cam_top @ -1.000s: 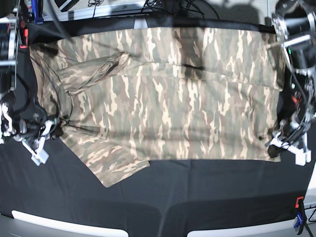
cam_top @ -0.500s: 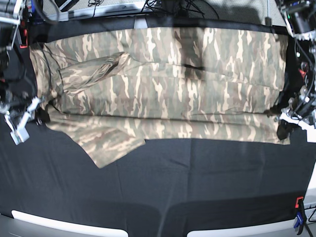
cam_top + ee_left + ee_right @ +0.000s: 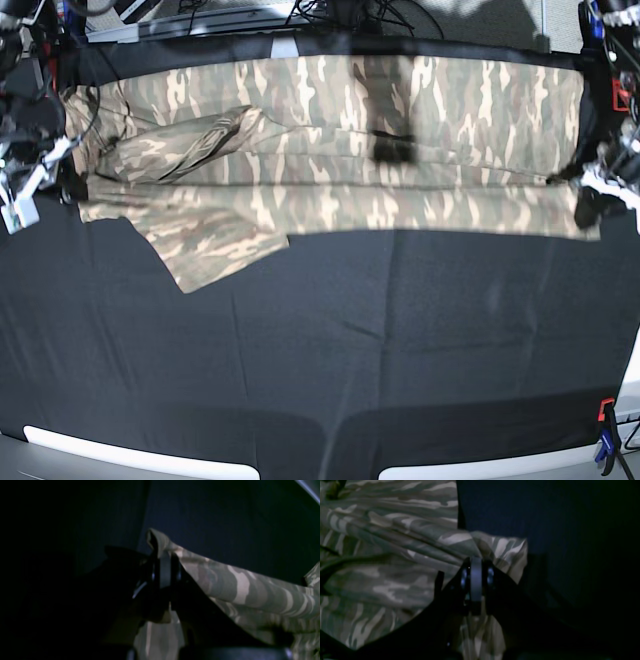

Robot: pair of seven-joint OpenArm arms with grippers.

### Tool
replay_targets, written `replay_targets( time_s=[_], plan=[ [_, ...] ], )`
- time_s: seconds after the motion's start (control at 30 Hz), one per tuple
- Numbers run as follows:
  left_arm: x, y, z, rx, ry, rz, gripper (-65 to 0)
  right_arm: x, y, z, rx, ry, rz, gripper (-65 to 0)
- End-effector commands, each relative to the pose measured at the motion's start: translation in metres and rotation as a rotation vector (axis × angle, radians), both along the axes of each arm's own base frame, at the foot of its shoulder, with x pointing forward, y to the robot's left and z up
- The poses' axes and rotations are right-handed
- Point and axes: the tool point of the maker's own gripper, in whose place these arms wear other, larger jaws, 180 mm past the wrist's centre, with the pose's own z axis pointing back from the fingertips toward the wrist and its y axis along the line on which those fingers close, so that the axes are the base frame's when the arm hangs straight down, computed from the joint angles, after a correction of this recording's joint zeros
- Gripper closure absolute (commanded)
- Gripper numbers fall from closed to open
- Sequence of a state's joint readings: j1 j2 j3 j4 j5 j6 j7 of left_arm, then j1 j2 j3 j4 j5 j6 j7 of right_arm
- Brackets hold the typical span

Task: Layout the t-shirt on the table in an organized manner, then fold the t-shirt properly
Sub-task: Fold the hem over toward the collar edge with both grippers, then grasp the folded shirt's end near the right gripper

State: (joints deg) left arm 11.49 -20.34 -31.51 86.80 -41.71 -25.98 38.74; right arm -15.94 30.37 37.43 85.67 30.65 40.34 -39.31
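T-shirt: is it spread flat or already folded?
Partly folded. The t-shirt lies as a long band on the table, its near edge lifted by both tools, left tool and right tool, one sleeve sticking out.

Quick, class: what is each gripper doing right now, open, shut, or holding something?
Left gripper: shut on the t-shirt.
Right gripper: shut on the t-shirt.

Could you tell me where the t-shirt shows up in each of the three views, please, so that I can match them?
Base: the t-shirt stretches across the far half of the table, from edge to edge.
Left wrist: a folded edge runs from centre to the right, pinched in the left claw.
Right wrist: it fills the upper left, its edge pinched in the right claw.
Shared landmark: the black table cloth behind the camouflage fabric.
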Motion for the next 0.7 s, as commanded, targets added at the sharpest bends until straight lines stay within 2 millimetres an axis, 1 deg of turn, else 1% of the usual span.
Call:
replay_targets(
  time_s=[0.0, 0.13, 0.2, 0.23, 0.27, 0.3, 0.37, 0.4, 0.43, 0.47, 0.57, 0.67],
  plan=[
    [0.005, 0.012, 0.016, 0.031, -0.052, 0.020, 0.0, 0.004, -0.010, 0.015, -0.034, -0.034, -0.006, 0.0],
    [-0.003, 0.013, 0.007, 0.052, -0.012, 0.012, 0.0, -0.005, -0.010, 0.007, -0.035, 0.004, -0.009, 0.0],
    [-0.007, 0.013, 0.001, 0.075, 0.028, 0.000, 0.0, -0.013, -0.012, -0.001, -0.044, 0.069, -0.011, 0.0],
    [-0.009, 0.014, -0.003, 0.088, 0.050, -0.006, 0.0, -0.017, -0.013, -0.005, -0.049, 0.104, -0.012, -1.6],
    [-0.011, 0.014, -0.006, 0.100, 0.071, -0.012, 0.0, -0.020, -0.013, -0.007, -0.050, 0.121, -0.013, -7.7],
    [-0.013, 0.014, -0.008, 0.105, 0.087, -0.018, -3.1, -0.020, -0.013, -0.008, -0.048, 0.126, -0.013, -14.4],
    [-0.015, 0.015, -0.012, 0.119, 0.107, -0.022, -21.5, -0.020, -0.013, -0.008, -0.048, 0.123, -0.013, -25.8],
    [-0.015, 0.016, -0.011, 0.125, 0.108, -0.023, -29.2, -0.017, -0.012, -0.006, -0.039, 0.112, -0.012, -29.3],
    [-0.015, 0.017, -0.010, 0.129, 0.109, -0.025, -34.6, -0.016, -0.010, -0.004, -0.028, 0.103, -0.010, -30.7],
    [-0.014, 0.019, -0.008, 0.136, 0.107, -0.029, -37.1, -0.014, -0.009, -0.001, -0.013, 0.091, -0.007, -30.7],
    [-0.011, 0.022, 0.002, 0.167, 0.086, -0.050, -37.3, -0.003, -0.004, 0.011, 0.032, 0.036, 0.002, -30.7],
    [-0.001, 0.021, 0.022, 0.197, 0.020, -0.058, -37.2, 0.020, 0.004, 0.026, 0.059, -0.033, 0.012, -30.7]
  ],
)
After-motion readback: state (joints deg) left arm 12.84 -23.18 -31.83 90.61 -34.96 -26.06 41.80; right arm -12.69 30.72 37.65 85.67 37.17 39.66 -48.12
